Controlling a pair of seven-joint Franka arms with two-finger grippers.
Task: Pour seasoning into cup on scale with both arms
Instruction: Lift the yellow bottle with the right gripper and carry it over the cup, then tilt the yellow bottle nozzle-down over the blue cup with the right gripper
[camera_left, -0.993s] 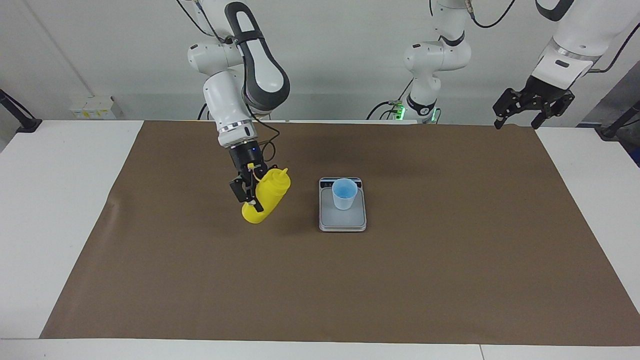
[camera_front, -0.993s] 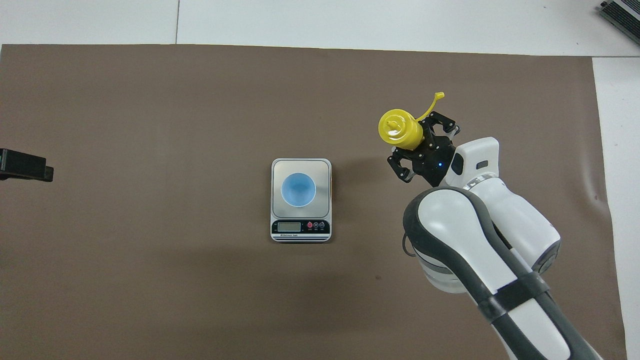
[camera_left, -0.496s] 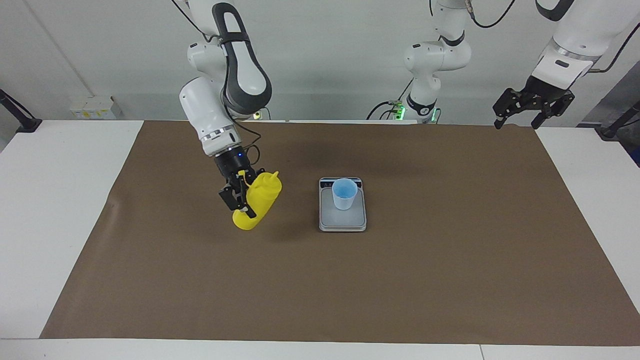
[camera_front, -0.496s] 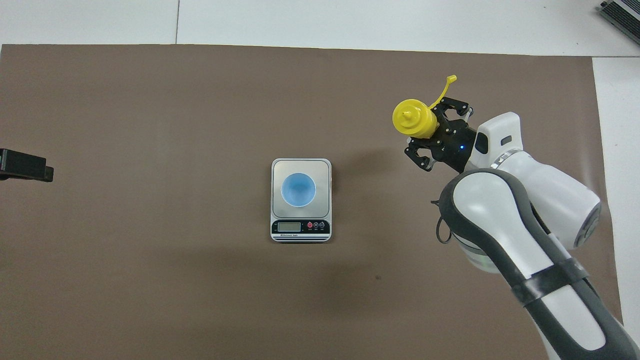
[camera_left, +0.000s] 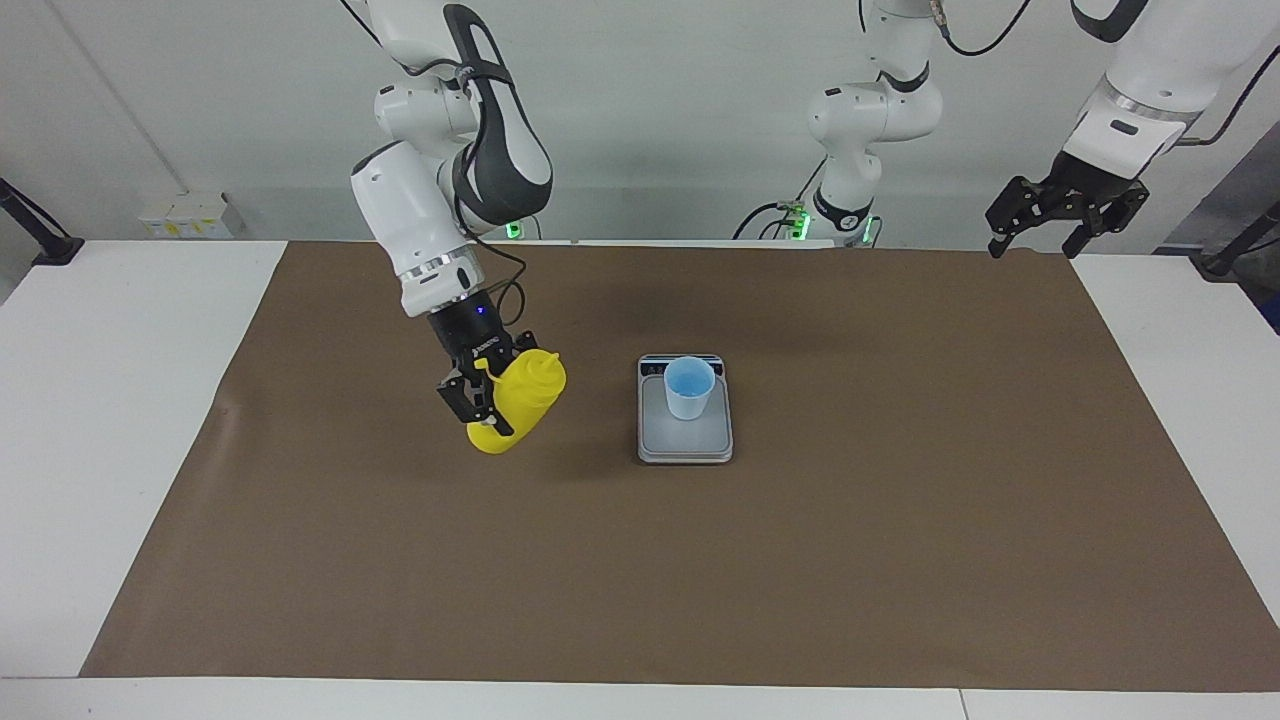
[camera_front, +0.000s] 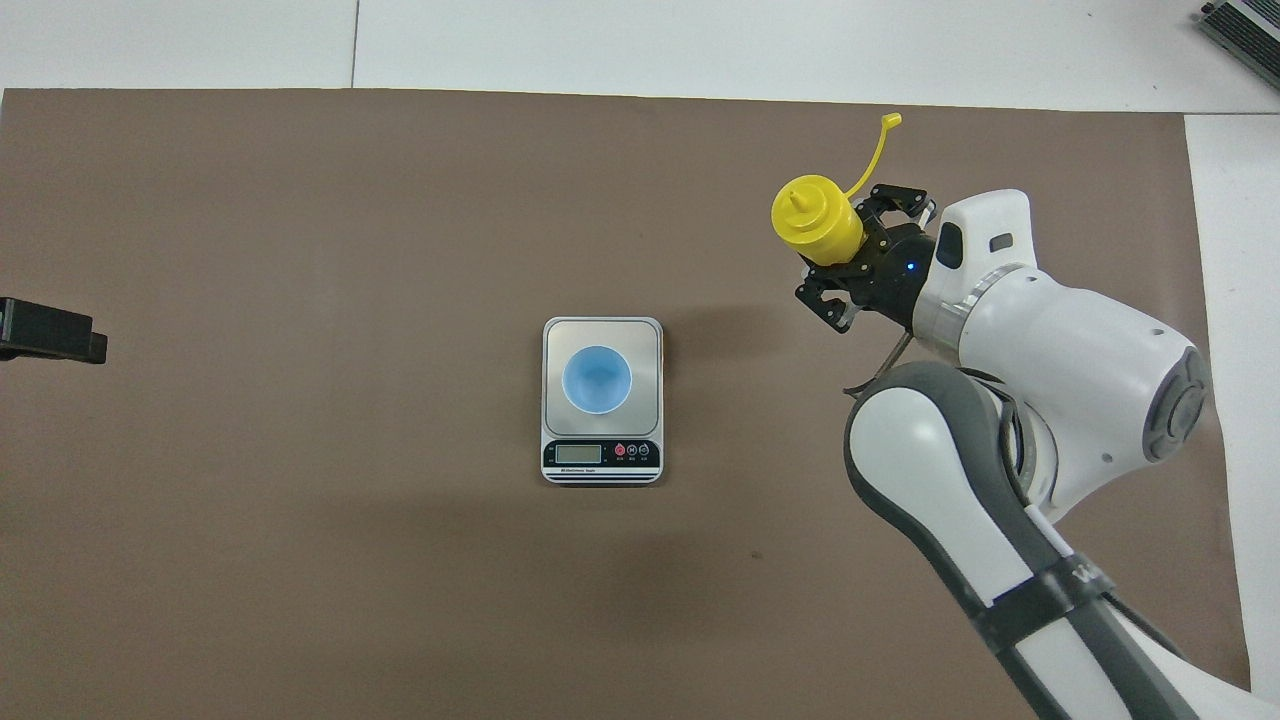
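The seasoning, a yellow squeeze bottle, hangs tilted well above the brown mat beside the scale, toward the right arm's end of the table. Its nozzle leans toward the scale and its cap strap sticks out loose. My right gripper is shut on its body. The pale blue cup stands upright on the silver-grey scale, whose display faces the robots. My left gripper waits open and raised over the middle of the mat's edge at the left arm's end.
A brown mat covers most of the white table. A third white arm stands at the robots' edge, near the middle. A grey device lies at the table's corner farthest from the robots.
My right gripper carried the tilted bottle away from the scale toward the right arm's end, then turned its wrist slightly. Cup, scale and left gripper have not moved.
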